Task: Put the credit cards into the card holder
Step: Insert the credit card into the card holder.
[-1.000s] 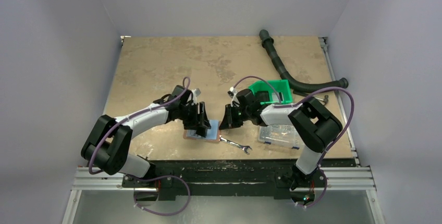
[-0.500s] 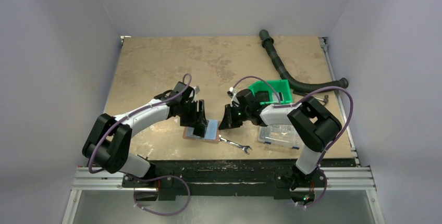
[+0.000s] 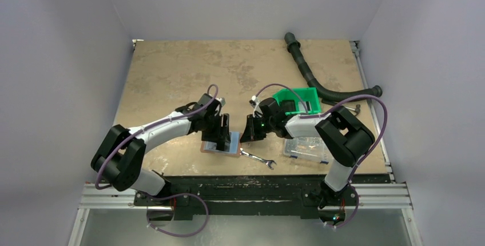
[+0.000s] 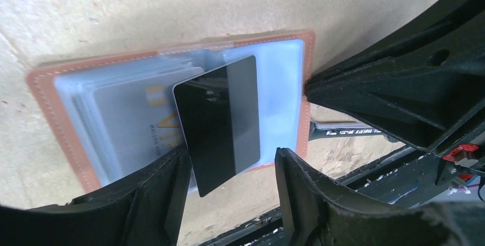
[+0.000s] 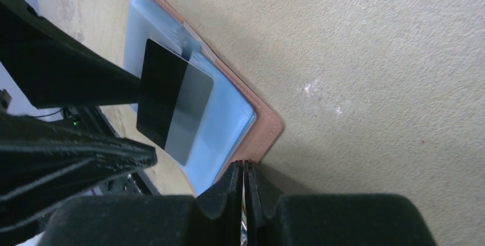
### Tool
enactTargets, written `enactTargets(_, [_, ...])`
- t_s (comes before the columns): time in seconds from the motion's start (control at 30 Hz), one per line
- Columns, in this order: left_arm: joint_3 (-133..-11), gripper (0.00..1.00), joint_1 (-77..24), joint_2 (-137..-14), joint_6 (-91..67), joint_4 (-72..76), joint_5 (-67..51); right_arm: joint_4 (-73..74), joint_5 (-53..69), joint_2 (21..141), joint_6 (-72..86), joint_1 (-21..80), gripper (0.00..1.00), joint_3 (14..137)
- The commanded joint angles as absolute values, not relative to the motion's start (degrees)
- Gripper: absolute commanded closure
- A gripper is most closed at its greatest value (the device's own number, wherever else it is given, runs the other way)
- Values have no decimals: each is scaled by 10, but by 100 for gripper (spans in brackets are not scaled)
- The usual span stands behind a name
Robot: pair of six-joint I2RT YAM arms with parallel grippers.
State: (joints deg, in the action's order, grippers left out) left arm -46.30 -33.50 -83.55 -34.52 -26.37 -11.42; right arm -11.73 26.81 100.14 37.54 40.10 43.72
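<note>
Whether left jaws grip dark card (image 4: 220, 126) is unclear; right jaws shut beside card holder (image 4: 47, 114).

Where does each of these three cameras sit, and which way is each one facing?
Top external: high behind the arms, looking down at the table; both whole arms, left gripper and right gripper, show.
Left wrist: on the left arm, looking down between its own fingers at the dark card over the card holder.
Right wrist: on the right arm, looking past its shut fingers at the card holder's corner.
Shared: both wrist views show card holder and dark card.
</note>
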Motion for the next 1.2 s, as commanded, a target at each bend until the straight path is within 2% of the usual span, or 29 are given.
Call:
enactTargets(0.0, [-472, 41, -378, -847, -384, -267, -79, -153, 287, 1008, 380, 403, 88, 439])
enactTargets(0.3, [-498, 39, -386, -857, -350, -282, -63, -157, 289, 1010, 378, 403, 89, 436])
enactTargets(0.57, [-504, 39, -388, -887, -283, -231, -160, -166, 295, 1022, 378, 404, 90, 444])
enactTargets(0.73, [-468, 38, -392, -884, -310, -160, -238, -171, 300, 1024, 382, 403, 91, 452])
enactTargets(0.87, [-465, 38, -392, -887, -309, -172, -209, -164, 300, 1023, 379, 403, 90, 457])
enactTargets(0.97, [-462, 38, -392, -878, -311, -179, -191, -142, 298, 1012, 371, 403, 87, 460])
enactTargets(1.17, [-449, 38, -391, -860, -327, -175, -182, -86, 268, 957, 359, 404, 68, 456])
